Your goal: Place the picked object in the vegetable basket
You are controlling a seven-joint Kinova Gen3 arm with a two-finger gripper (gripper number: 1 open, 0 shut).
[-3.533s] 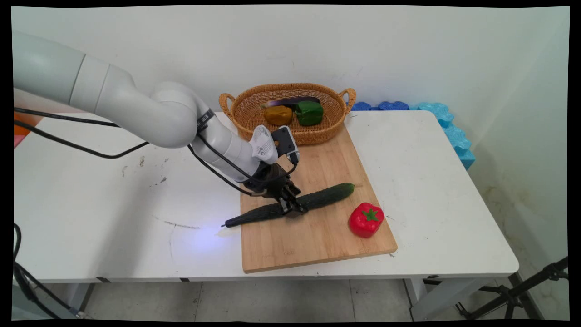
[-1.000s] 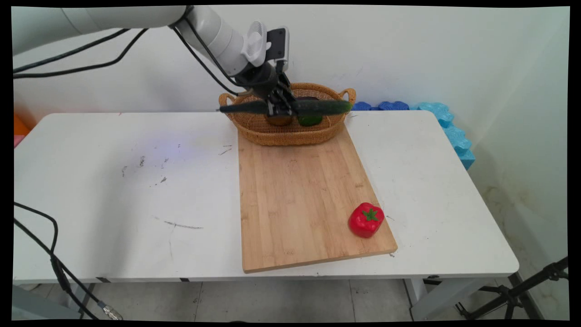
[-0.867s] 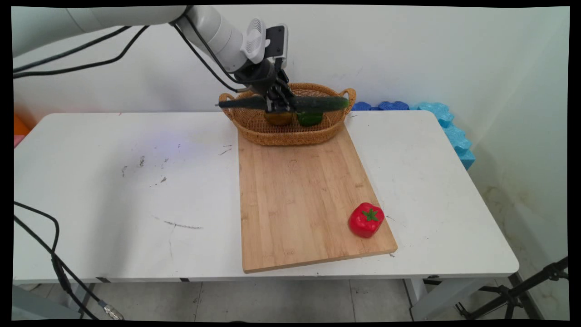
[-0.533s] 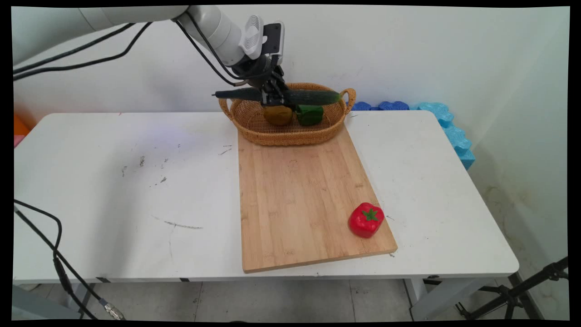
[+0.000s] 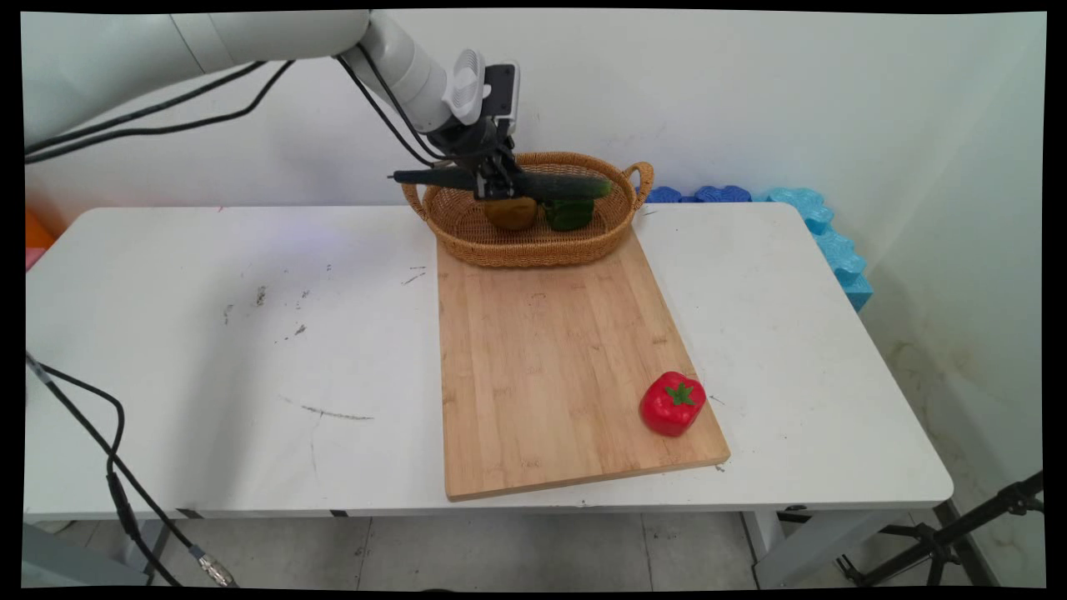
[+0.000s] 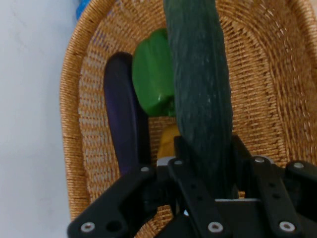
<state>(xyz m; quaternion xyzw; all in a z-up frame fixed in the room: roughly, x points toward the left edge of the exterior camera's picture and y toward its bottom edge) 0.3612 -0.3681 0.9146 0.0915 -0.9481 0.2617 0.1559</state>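
White table [image 5: 208,350] and bamboo cutting board [image 5: 550,367] lay below as the black gripper [image 5: 493,177] held a cucumber [image 5: 550,185] over the wicker basket [image 5: 533,242].

Clamped crosswise between the fingers, the cucumber hung level above the basket at the table's far side, its thin end jutting past the left rim. A red pepper [image 5: 672,403] sat on the board's near right corner, well apart. The hand view showed the cucumber [image 6: 200,89] running straight out from the gripper [image 6: 208,173], and under it a green pepper [image 6: 153,84], a yellow one [image 6: 168,141] and a dark purple eggplant [image 6: 121,114], which the main view hid.
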